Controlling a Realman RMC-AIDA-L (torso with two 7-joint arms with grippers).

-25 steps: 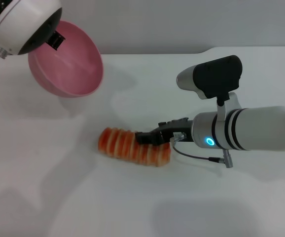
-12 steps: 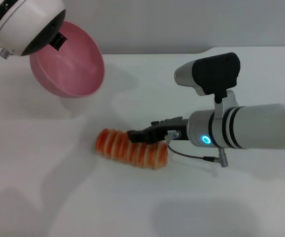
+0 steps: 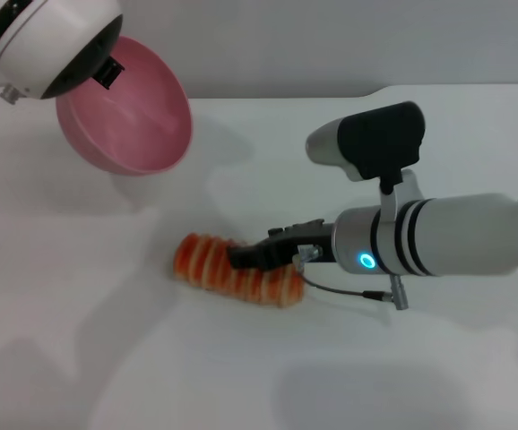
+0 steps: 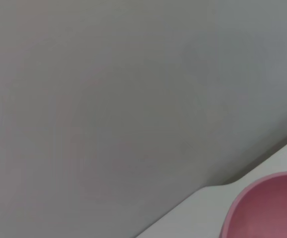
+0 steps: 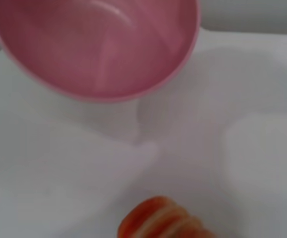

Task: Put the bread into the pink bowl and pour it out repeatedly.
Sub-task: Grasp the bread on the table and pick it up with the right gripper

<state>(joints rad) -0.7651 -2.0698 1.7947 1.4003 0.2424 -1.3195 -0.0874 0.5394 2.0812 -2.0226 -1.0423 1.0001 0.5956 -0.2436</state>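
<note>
Bread (image 3: 237, 269) lies flat on white surface (image 3: 107, 358), striped crust up, well apart from pink bowl (image 3: 133, 112). Right hand (image 3: 250, 255) low over bread's middle, fingers open, not gripping loaf. Pink bowl held tipped off surface, opening facing bread, empty. Left hand (image 3: 107, 72) at bowl's far rim; gripping it.

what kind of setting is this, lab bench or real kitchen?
Most likely a lab or test bench, not a kitchen. A bare white table against a plain grey wall, holding only the bread and the pink bowl, which the left arm holds tilted. No appliances or other kitchenware in view.
</note>
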